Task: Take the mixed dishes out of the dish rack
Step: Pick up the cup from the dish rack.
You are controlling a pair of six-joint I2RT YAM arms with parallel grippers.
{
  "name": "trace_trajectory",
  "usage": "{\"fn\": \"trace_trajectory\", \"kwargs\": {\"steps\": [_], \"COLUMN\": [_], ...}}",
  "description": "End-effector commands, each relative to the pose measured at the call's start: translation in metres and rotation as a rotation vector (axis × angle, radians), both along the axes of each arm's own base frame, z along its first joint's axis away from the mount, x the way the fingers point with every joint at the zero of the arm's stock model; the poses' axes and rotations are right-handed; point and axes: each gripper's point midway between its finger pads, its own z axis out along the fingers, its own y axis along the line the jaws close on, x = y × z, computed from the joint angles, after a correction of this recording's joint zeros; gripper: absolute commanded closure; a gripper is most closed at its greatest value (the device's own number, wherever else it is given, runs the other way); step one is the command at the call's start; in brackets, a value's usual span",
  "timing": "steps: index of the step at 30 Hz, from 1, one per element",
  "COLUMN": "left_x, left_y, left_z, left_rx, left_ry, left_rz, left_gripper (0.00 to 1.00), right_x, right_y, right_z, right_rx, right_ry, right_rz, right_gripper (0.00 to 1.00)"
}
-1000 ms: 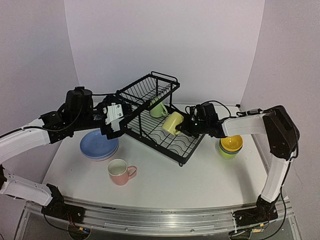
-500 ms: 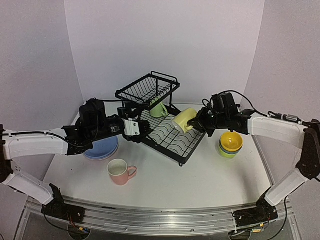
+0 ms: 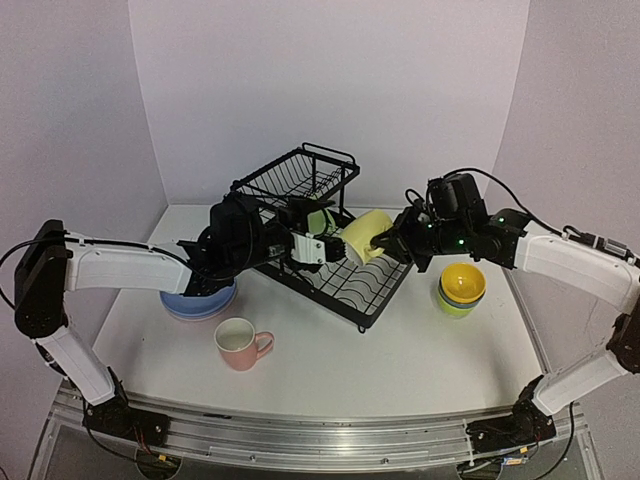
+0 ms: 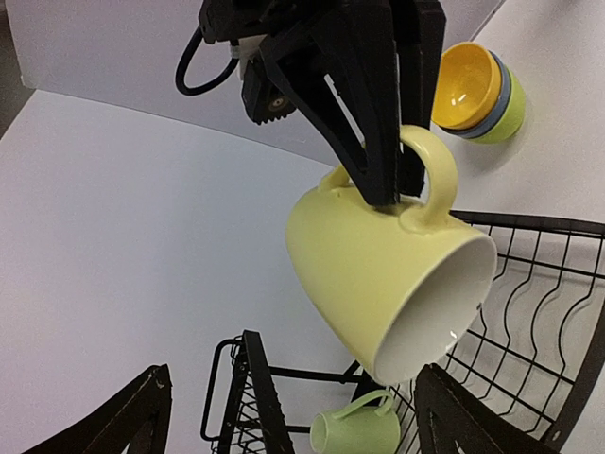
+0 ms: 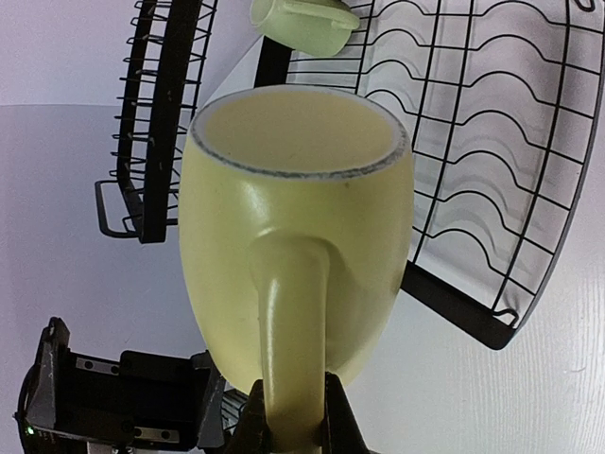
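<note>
Now right pincer [image 3: 386,240] grips pale-yellow ceramic mug [image 3: 362,236] above black wire dish rack [image 3: 350,292]; left pincer [image 3: 316,244] released; next: pass mug to left pincer.

yellow mug [image 5: 293,218]: smooth glazed ceramic by its look, soft satin sheen outside, glossier pale inside, the rim edge a rougher greyish line. pale-green mug [image 5: 302,24]: the same smooth glaze. bowls [image 3: 461,290], right: glossy, with bright highlights. dish rack [image 3: 345,285]: thin wire, seemingly metal, in a smooth black coating with a faint sheen. right gripper [image 4: 395,194]: matt black plastic. arm shells [image 3: 570,262]: smooth white plastic. table [image 3: 350,370]: matt white. near rail [image 3: 320,440]: bare brushed metal.
</note>
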Motion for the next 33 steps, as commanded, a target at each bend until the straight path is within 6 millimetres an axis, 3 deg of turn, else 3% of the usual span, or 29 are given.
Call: {"fn": "trace_trajectory", "kwargs": {"steps": [1, 10, 16, 19, 21, 22, 30, 33], "left_x": [0.001, 0.028, 0.044, 0.047, 0.043, 0.04, 0.019, 0.006], "left_y": [-0.015, -0.022, -0.027, -0.028, -0.026, -0.025, -0.012, -0.006], "left_z": [0.032, 0.016, 0.027, 0.031, 0.033, 0.033, 0.023, 0.019], "left_rx": [-0.069, -0.03, -0.051, -0.054, -0.063, -0.066, 0.006, 0.06], "left_ry": [-0.039, -0.06, -0.096, -0.111, -0.124, -0.129, -0.025, 0.087], "left_rz": [-0.008, 0.08, 0.109, 0.111, 0.099, 0.091, 0.046, 0.013], "left_gripper": [0.14, 0.25, 0.35, 0.56, 0.9, 0.98, 1.0, 1.0], "right_x": [0.003, -0.005, -0.009, -0.01, -0.01, -0.01, -0.007, -0.006], "right_y": [0.012, 0.021, 0.029, 0.03, 0.028, 0.027, 0.022, 0.013], "right_z": [0.073, 0.09, 0.088, 0.089, 0.087, 0.085, 0.072, 0.065], "right_rx": [0.157, 0.207, 0.249, 0.26, 0.254, 0.248, 0.188, 0.145], "right_ry": [-0.132, -0.153, -0.119, -0.116, -0.121, -0.122, -0.129, -0.125], "right_rz": [-0.018, 0.002, 0.013, 0.013, 0.009, 0.005, -0.012, -0.043], "right_gripper": [1.0, 1.0, 1.0, 1.0, 1.0, 1.0, 1.0, 0.79]}}
